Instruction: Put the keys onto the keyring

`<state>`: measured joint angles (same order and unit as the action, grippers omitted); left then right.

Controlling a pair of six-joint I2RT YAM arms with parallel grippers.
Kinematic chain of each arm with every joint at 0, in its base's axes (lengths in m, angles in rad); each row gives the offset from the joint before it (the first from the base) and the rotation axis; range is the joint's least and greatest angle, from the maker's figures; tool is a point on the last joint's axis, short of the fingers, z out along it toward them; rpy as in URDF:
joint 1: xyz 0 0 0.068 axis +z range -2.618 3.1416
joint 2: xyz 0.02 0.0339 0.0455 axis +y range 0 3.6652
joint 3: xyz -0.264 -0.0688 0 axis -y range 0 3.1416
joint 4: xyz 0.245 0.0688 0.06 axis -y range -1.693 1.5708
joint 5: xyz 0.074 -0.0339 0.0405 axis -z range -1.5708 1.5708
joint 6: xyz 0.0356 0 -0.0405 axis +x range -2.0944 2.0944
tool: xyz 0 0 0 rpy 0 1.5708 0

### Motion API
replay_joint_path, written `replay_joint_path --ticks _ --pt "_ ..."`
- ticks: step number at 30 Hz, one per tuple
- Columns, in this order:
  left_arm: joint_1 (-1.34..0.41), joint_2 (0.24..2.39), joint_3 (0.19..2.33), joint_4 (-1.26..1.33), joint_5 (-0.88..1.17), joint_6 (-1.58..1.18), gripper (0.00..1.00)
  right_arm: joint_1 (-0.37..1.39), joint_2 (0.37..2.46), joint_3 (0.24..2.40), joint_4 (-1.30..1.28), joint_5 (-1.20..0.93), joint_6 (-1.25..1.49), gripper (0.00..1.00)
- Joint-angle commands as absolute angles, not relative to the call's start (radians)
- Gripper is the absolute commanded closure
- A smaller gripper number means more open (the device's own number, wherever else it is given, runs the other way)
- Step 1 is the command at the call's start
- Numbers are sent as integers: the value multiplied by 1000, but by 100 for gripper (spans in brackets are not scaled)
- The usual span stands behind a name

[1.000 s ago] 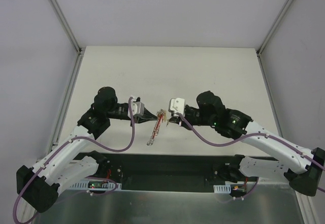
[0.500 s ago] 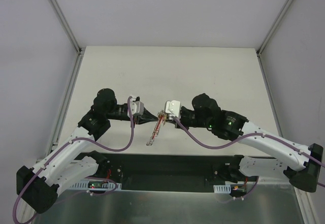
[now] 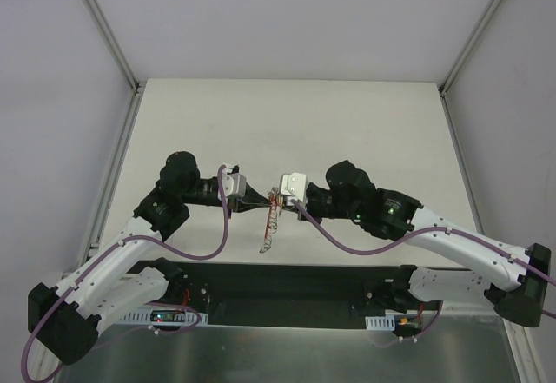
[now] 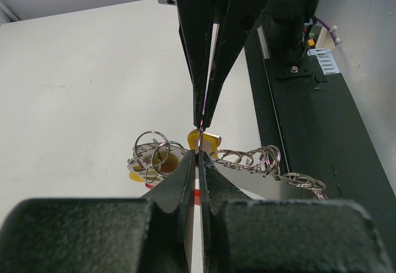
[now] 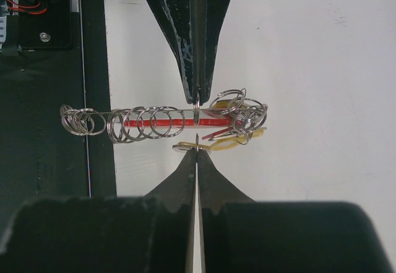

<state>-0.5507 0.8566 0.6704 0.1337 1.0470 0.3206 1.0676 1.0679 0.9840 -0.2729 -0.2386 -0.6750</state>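
We see the left gripper (image 3: 261,200) closed on a ring of the keyring (image 5: 162,122), held between both grippers near the front edge of the table (image 3: 365,122). The right gripper (image 3: 281,201) is closed too, at the yellow keys (image 5: 218,141); it seems to pinch one.

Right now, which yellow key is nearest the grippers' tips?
The yellow key alone between the left gripper and right gripper tips; the other yellow keys sit aside under the bunched rings of the keyring.
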Motion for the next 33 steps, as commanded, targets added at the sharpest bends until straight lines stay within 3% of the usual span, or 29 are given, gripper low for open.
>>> replay_joint_path --ticks 1,33 --pt "-557 838 664 196 1081 314 100 1075 1060 1029 -226 -232 -689 99" --pt "-558 813 649 219 1022 304 100 1078 1046 1015 -218 -227 -670 99"
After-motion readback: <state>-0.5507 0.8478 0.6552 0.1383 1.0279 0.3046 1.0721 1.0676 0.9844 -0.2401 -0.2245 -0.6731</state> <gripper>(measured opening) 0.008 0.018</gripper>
